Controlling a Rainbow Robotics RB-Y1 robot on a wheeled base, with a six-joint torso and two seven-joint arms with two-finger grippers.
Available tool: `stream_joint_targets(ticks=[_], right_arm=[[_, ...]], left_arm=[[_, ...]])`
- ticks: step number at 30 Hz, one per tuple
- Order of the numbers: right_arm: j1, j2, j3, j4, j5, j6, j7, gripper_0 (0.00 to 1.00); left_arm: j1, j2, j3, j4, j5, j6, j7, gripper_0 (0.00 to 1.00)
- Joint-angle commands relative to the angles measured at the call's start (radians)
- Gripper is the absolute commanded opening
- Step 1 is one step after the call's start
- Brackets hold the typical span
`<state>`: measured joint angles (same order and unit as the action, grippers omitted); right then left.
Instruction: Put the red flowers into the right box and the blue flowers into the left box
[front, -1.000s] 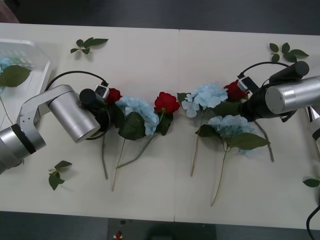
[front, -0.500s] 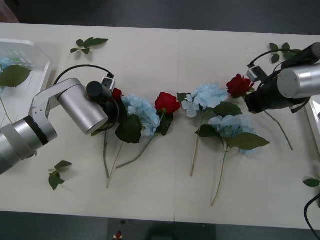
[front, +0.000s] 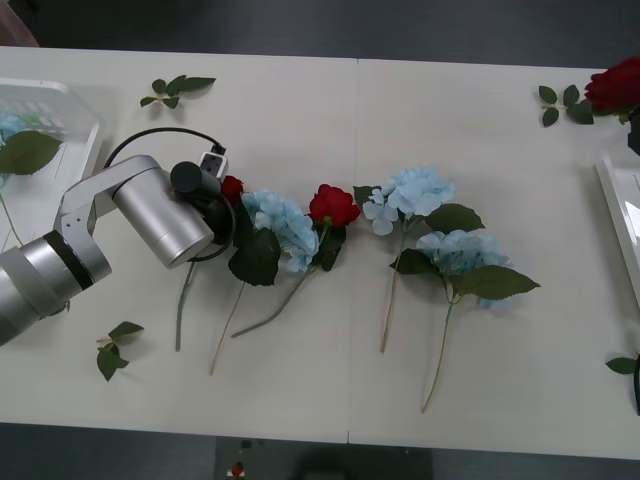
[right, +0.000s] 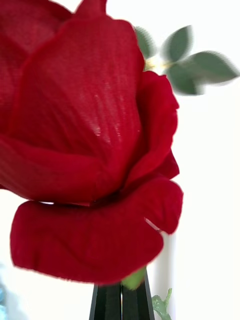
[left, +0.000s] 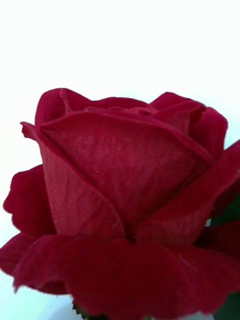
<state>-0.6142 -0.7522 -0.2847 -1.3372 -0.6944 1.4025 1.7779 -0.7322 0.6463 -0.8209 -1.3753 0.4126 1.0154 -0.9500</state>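
Observation:
Three red flowers show on the table view. One rose (front: 231, 187) lies left of centre, its bloom (left: 125, 200) close before my left gripper (front: 222, 198), which is shut on it below the bloom. A second rose (front: 333, 205) lies mid-table among the blue flowers (front: 280, 225) (front: 415, 190) (front: 460, 250). The third rose (front: 615, 85) hangs at the far right edge, beyond the right box (front: 618, 215); my right gripper (right: 121, 300) is shut on its stem just under the bloom (right: 85, 150). The left box (front: 88, 115) at far left holds a blue flower (front: 8, 125) and a leaf.
Loose green leaf sprigs lie at the back left (front: 178, 88), back right (front: 570, 100), front left (front: 115, 350) and front right (front: 622, 365). Long stems trail from the flowers toward the table's front edge.
The right arm has lifted its rose off the table and swung it right and back, nearly out of the front view. The left arm has closed in on its rose; that stem has swung left.

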Motion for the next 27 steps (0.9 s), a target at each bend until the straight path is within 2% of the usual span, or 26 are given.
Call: stream_joint_targets(ticks=[1, 9, 14, 18, 24, 27], right_arm=[[0.013, -0.099, -0.05, -0.022, 0.013, -0.005, 0.023, 0.0], [0.039, -0.162, -0.139, 0.082, 0.018, -0.065, 0.129, 0.0], [0.039, -0.174, -0.183, 0.216, 0.018, -0.175, 0.244, 0.0], [0.039, -0.174, -0.191, 0.311, 0.003, -0.27, 0.314, 0.0], [0.039, -0.176, -0.175, 0.421, -0.03, -0.373, 0.368, 0.01], [0.039, -0.176, -0.168, 0.454, -0.043, -0.404, 0.374, 0.15]], left_arm=[[-0.016, 0.116, 0.025, -0.114, 0.0, -0.005, 0.019, 0.0], [-0.016, 0.277, 0.143, -0.28, 0.18, -0.003, -0.007, 0.0], [-0.016, 0.314, 0.282, -0.386, 0.445, 0.0, 0.007, 0.0], [-0.018, 0.268, 0.385, -0.459, 0.557, -0.001, 0.079, 0.0], [-0.059, 0.125, 0.437, -0.538, 0.476, -0.001, 0.26, 0.0], [-0.062, 0.047, 0.437, -0.567, 0.396, -0.001, 0.339, 0.0]])
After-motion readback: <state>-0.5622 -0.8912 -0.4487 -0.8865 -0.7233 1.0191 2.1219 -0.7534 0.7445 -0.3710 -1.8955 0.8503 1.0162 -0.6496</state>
